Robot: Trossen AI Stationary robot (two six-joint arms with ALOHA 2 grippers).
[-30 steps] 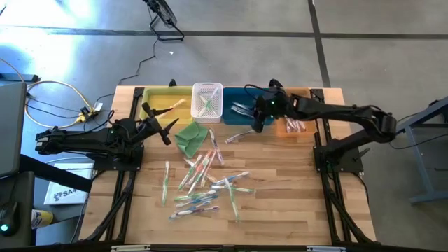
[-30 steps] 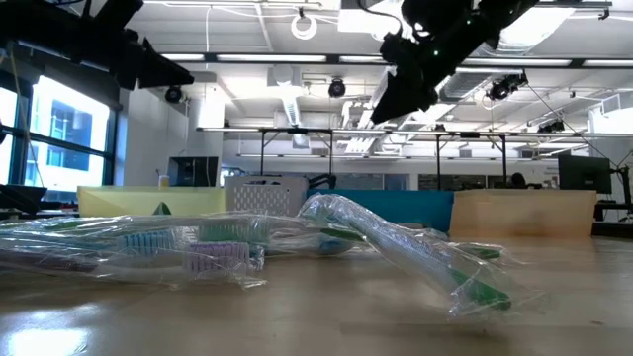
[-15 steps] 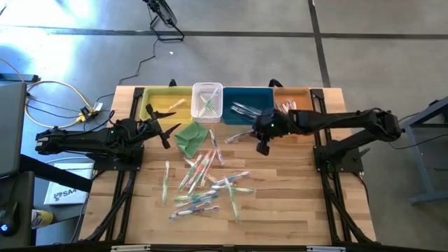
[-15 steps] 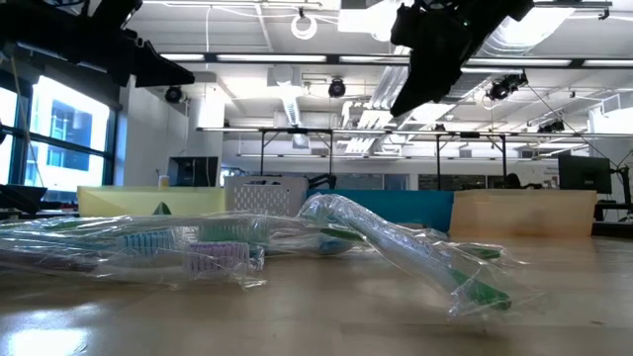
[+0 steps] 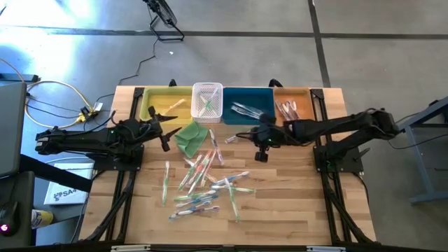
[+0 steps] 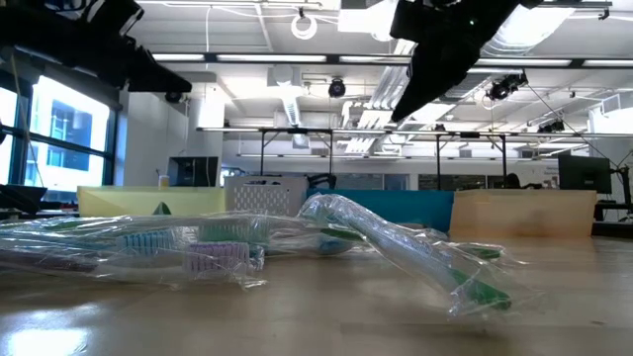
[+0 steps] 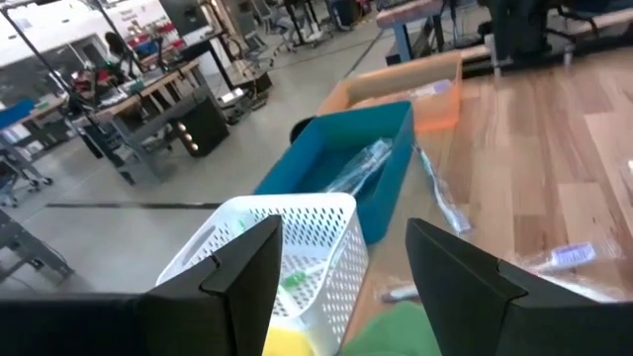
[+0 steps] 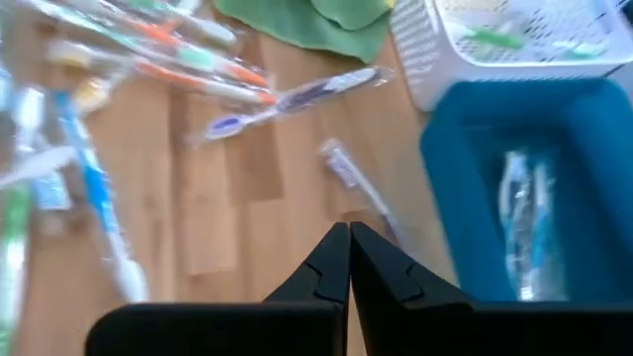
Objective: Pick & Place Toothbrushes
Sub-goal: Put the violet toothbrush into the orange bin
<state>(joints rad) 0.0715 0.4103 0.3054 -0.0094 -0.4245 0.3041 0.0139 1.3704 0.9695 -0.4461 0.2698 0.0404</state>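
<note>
Now the clenched, empty right end effector (image 5: 261, 155) hangs beside scattered toothbrushes (image 5: 203, 183).

Yellow bin (image 5: 157, 98), white basket (image 5: 207, 100), teal bin (image 5: 248, 98), orange bin (image 5: 297, 94).

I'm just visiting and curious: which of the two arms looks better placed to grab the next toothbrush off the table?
Probably the right. Its hand, fingers shut and empty, hangs just beyond the loose toothbrushes, beside a stray one in front of the blue bin. The left hand waits open by the yellow bin and the green cloth.
</note>
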